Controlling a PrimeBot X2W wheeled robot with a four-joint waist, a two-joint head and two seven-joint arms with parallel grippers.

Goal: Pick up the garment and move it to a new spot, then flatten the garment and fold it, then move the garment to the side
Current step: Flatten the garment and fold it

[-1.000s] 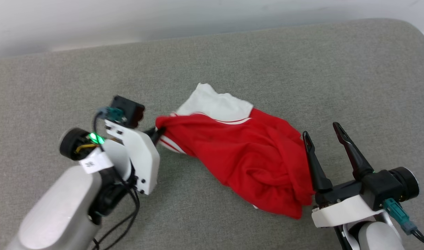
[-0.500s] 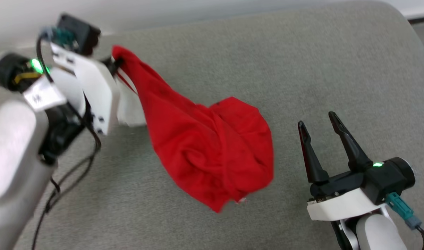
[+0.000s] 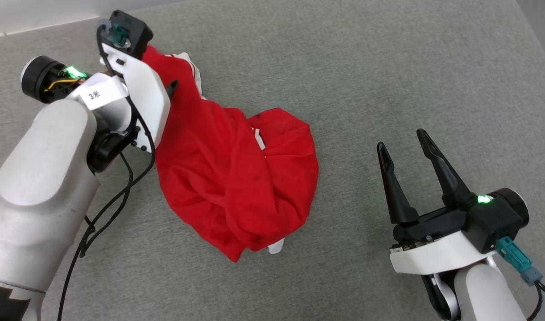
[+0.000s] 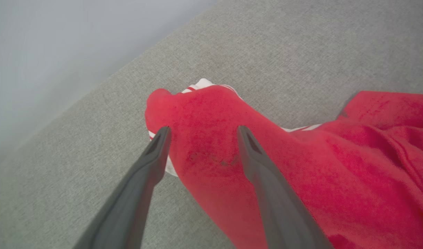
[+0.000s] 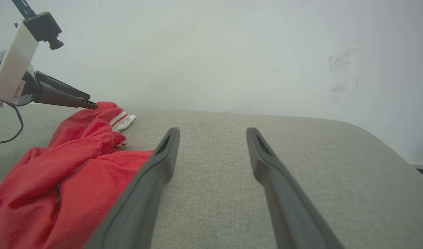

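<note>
The garment [image 3: 228,178], a red T-shirt with white striped trim, lies crumpled in a heap on the grey fabric surface [image 3: 388,67]. My left gripper [image 3: 167,89] hovers over the heap's far left end. In the left wrist view the left gripper [image 4: 201,129] is open, its fingers apart just above a raised red fold of the garment [image 4: 301,173], gripping nothing. My right gripper [image 3: 402,140] stands open to the right of the heap, apart from it and holding nothing. In the right wrist view the right gripper [image 5: 213,131] points across bare fabric, with the garment [image 5: 59,173] at its left.
A pale wall [image 5: 211,52] rises behind the surface's far edge. The surface's rounded corner [image 5: 381,138] lies to the right. A black cable [image 3: 116,196] hangs from my left arm beside the heap. Bare grey fabric stretches between the heap and my right gripper.
My left gripper, shut on the garment's end, lifted and dragged it up and to the left, then opened and let it drop. The right gripper stayed open. The camera view shifted.
</note>
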